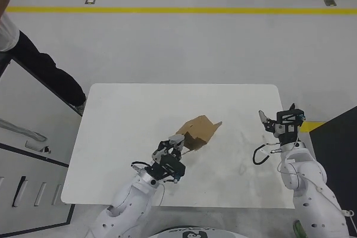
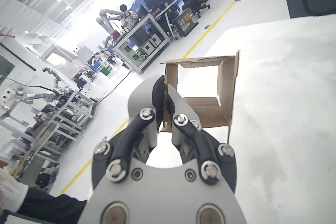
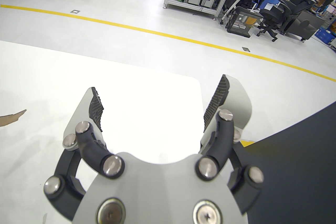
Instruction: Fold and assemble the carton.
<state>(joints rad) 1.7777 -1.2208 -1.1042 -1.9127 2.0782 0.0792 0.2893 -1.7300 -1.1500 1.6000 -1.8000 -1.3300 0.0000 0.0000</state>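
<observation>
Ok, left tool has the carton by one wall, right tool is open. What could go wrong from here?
1. The left tool pinches only one thin wall edge of the brown cardboard carton; a hard pull could tear it or slip off.
2. The open right tool hangs near the edge of the white table, apart from the carton, so the unbraced sleeve may slide or flatten instead of folding.

The top camera looks straight down from above the arms, taking in the whole table [image 1: 125, 119] and the floor's yellow line [image 1: 184, 10] beyond. The left wrist camera sits close behind the left gripper [image 2: 165, 93], facing low across the table at the nearby carton [image 2: 225, 88]. The right wrist camera, behind the right gripper [image 3: 157, 93], faces over a table corner. All three share table and line.
</observation>
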